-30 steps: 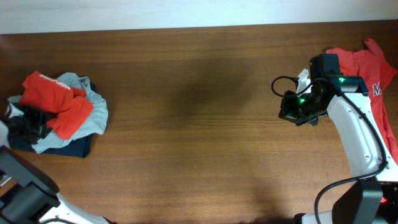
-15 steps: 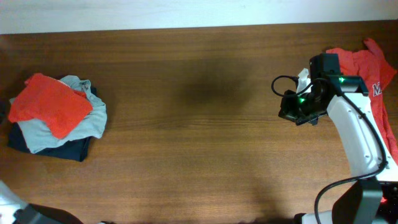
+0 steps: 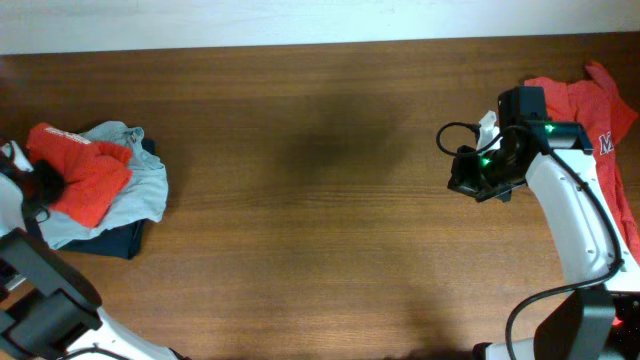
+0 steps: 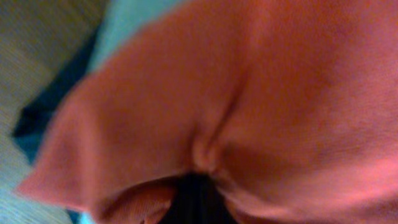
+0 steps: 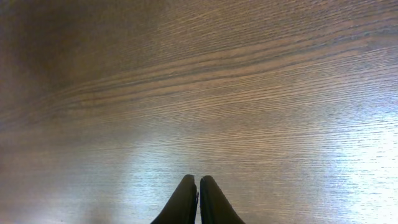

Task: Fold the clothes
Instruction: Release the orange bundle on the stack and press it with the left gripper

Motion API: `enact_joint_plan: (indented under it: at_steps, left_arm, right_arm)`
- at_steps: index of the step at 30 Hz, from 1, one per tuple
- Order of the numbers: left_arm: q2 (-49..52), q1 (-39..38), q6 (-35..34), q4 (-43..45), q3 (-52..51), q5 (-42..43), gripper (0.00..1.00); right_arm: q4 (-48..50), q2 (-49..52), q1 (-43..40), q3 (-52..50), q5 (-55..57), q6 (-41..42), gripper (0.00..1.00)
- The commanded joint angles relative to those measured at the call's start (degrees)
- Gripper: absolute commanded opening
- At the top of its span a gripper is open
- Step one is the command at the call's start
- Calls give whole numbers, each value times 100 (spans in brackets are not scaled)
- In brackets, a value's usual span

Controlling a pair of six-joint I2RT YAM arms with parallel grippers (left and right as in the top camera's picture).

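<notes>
Overhead, the left gripper (image 3: 48, 183) sits at the near-left edge of the table (image 3: 320, 200), down on a pile of clothes. Its jaws are pinched nearly together on the crumpled orange-red shirt (image 3: 85, 175) that tops the pile. From the left wrist view the picture is blurred, but the orange-red cloth (image 4: 261, 93) fills the frame and puckers into a fold right where the dark gripper (image 4: 196, 194) meets it, so it has the fabric nipped. Under that shirt lies a pale blue-grey garment (image 3: 140, 185), and beneath that a dark navy one (image 3: 115, 240), both poking out on the side toward the middle of the table. Across the table, well apart from the pile, the right gripper (image 3: 478, 185) hangs over bare wood. The right wrist view shows its two fingers (image 5: 186, 199) pressed together with nothing between them and only wood grain (image 5: 186, 74) below. A second orange-red shirt (image 3: 585, 100) lies spread at the far right edge of the table, with a bit of white lettering (image 3: 607, 145) showing. It is just behind and beside the right arm (image 3: 570, 220), which crosses over part of it, while that gripper points away from it toward the table's middle.
</notes>
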Motion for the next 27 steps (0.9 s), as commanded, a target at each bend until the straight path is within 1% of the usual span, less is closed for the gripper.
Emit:
enact_joint_plan:
  at_steps: [1,2,3,5,6,8,9,10,11,13,14,15,16,17,18,19,20,21,22,23,25,27]
  left_arm:
    - [52,271,-175,118,125,579,21]
    - [13,271,-44,-9,271,874,27]
    - [-42,262,-26,-175,431,1012,31]
    - [-232,197,109,-616,914,1469,34]
    - [-352,149,326,-868,1202,1862,37]
    - [-612,-2,861,-1475,1825,2682,41]
    - [-748,-109,1169,-1847,2146,2953,43]
    - [-859,-208,1377,-2159,2369,3032,43]
    - [-1025,-365,1670,-2599,2649,3034,43]
    - [-1403,-702,2041,-3191,2986,3034,43]
    - [-1663,-898,2055,-3320,3018,3032,43]
    - [-1821,-1001,2052,-3399,3016,3032,44]
    - [-2164,-1224,2050,-3615,3016,3010,45]
    - [-2398,-1373,2035,-3794,3016,2924,46]
    - [-2590,-1508,2000,-3963,3016,2800,50]
    - [-2809,-1670,1882,-4155,3016,2597,54]
    - [-2931,-1773,1770,-4269,3016,2433,55]
    - [-3112,-1941,1519,-4426,3016,2124,65]
    - [-3200,-2026,1373,-4513,3016,1932,76]
    - [-3300,-2129,1237,-4640,3016,1696,99]
    - [-3449,-2280,1215,-4894,3016,1508,99]
    - [-3517,-2312,1215,-5029,3016,1510,99]
  right_arm:
    - [20,-103,17,76,66,-39,10]
    - [28,-103,17,79,66,-39,13]
    - [28,-105,17,90,63,-61,15]
    - [17,-118,17,188,-59,-275,18]
    - [13,-184,17,293,-289,-496,22]
    - [15,-369,17,474,-503,-601,26]
    - [15,-485,17,586,-568,-645,28]
    - [15,-619,17,710,-629,-691,29]
    - [13,-782,17,846,-632,-706,30]
    - [13,-1244,20,1156,-627,-828,32]
    - [13,-1589,17,1322,-627,-944,34]
    - [13,-1709,17,1373,-627,-968,35]
    - [13,-2179,17,1491,-627,-964,41]
    - [13,-2350,20,1502,-625,-964,48]
    - [-13,-2697,17,1499,-623,-964,63]
    - [-68,-2938,17,1499,-621,-964,71]
    - [-107,-3053,17,1499,-619,-964,84]
    - [-190,-3300,17,1499,-619,-964,99]
    - [-225,-3405,17,1499,-612,-964,99]
    - [-306,-3569,17,1499,-601,-964,99]
    - [-435,-3823,17,1497,-601,-962,99]
    - [-507,-3989,17,1497,-601,-964,99]
